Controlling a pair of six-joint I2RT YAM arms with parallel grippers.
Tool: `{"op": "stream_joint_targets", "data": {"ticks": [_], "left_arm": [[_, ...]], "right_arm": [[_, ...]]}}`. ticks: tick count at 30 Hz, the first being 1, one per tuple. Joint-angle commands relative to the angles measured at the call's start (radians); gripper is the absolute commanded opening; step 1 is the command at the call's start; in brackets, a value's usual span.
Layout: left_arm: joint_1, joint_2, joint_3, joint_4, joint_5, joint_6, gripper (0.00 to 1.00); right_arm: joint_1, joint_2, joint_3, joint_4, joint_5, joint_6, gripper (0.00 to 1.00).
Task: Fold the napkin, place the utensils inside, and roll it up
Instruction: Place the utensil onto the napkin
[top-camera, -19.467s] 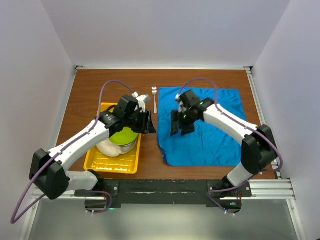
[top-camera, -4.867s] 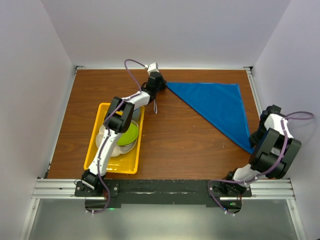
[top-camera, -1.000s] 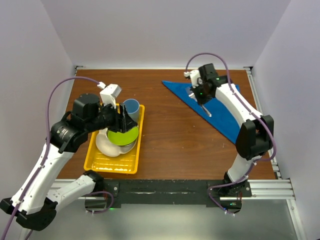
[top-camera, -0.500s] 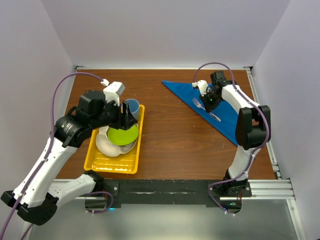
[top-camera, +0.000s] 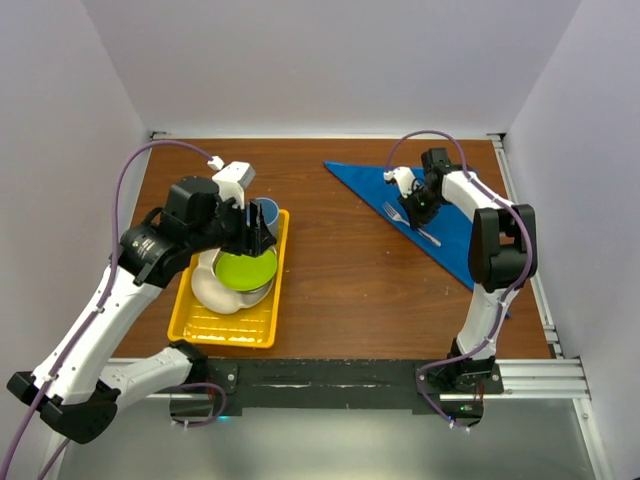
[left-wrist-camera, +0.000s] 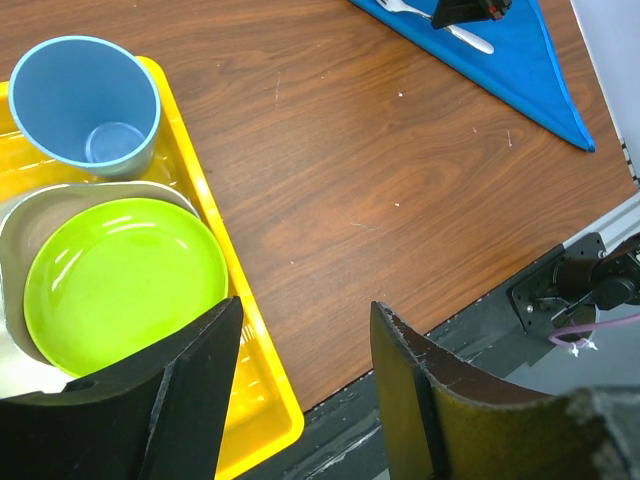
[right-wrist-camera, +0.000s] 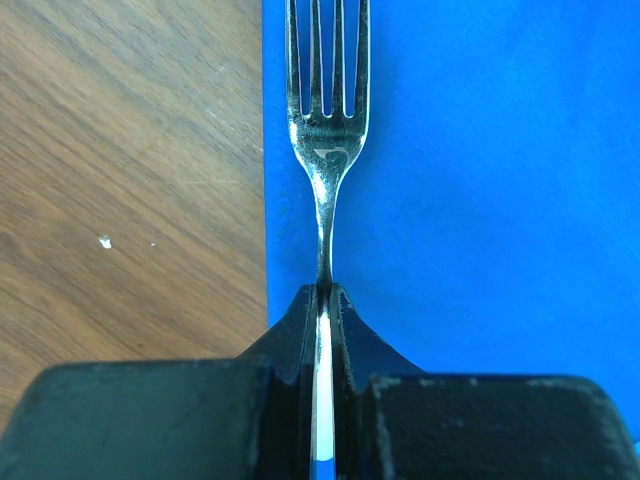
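The blue napkin (top-camera: 452, 240) lies folded into a triangle at the back right of the table. The silver fork (top-camera: 408, 222) rests over it, close to its long folded edge. My right gripper (top-camera: 424, 203) is shut on the fork's handle. In the right wrist view the fork (right-wrist-camera: 327, 100) runs straight out from the right gripper (right-wrist-camera: 325, 290), its tines over the napkin (right-wrist-camera: 480, 150) just inside the edge. My left gripper (top-camera: 255, 228) hangs open and empty above the yellow tray; in its own view the left gripper (left-wrist-camera: 305, 310) holds nothing.
The yellow tray (top-camera: 190, 322) at front left holds a blue cup (top-camera: 265, 212), a green plate (top-camera: 245, 270) and a white bowl (top-camera: 210, 290). In the left wrist view the cup (left-wrist-camera: 85, 105), plate (left-wrist-camera: 125, 285) and tray rim (left-wrist-camera: 255, 370) show. Bare wood lies between tray and napkin.
My right wrist has swung toward the right with the fork now held, and the fork lies along the napkin's folded edge. The left arm has shifted slightly above the tray.
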Motion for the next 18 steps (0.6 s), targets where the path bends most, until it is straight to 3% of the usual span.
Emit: {"op": "stream_joint_targets", "data": {"ticks": [1, 18], "left_arm": [[-0.005, -0.002, 0.041, 0.009, -0.006, 0.028, 0.59], [-0.004, -0.001, 0.041, 0.012, -0.006, 0.034, 0.59]], "right_arm": [[-0.003, 0.013, 0.034, 0.022, -0.023, -0.021, 0.00], [-0.017, 0.018, 0.002, 0.041, 0.010, -0.004, 0.00]]}}
